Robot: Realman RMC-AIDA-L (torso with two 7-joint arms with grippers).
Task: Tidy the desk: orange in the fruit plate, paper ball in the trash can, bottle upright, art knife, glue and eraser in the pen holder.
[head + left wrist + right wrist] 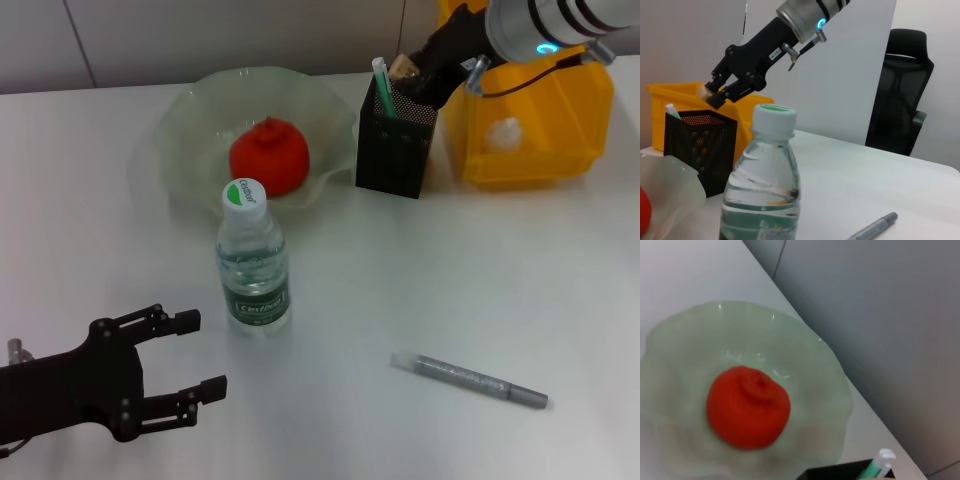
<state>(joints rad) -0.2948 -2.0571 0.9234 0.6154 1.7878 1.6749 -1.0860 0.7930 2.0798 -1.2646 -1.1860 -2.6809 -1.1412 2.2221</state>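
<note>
Right claw: poised over the pen holder at far right, pinching a small tan eraser.
Left claw: spread wide, near left.
Bottle: upright, mid-surface.
Orange: in the fruit plate.

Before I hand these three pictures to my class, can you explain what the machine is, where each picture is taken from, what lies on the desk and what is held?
This is a two-armed robot tidying a desk. One picture comes from its head, looking down; the other two come from cameras on its wrists.

On the desk: an orange in a fruit plate, an upright bottle, a black mesh pen holder, a yellow bin with a paper ball inside, and a grey pen-like tool lying loose.

The left end effector is open beside the bottle, holding nothing. The right end effector holds a small tan object, probably the eraser, over the pen holder.
</note>
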